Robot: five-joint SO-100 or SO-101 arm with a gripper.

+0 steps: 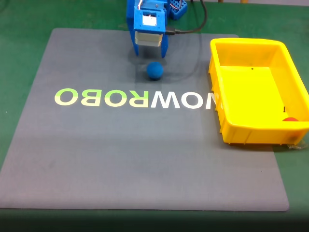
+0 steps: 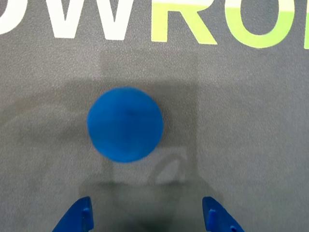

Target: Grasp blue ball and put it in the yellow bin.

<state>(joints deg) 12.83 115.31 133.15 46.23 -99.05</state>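
Plainly, the gripper [image 2: 147,220] is hanging with its two blue fingertips [image 2: 77,217] spread apart and nothing between them, just above the grey mat [image 1: 145,159]. In the wrist view the blue ball [image 2: 125,124] is lying just beyond the tips and slightly left of the gap's centre, untouched. In the fixed view the ball is sitting just nearer than the gripper, while the yellow bin [image 1: 241,133] is waiting well off to the right on the surface.

A grey mat [image 1: 145,159] is lying on a green tabletop [image 1: 24,58] — white and lime lettering [image 1: 135,98] is running across it, ahead of the pincer; even light is falling.
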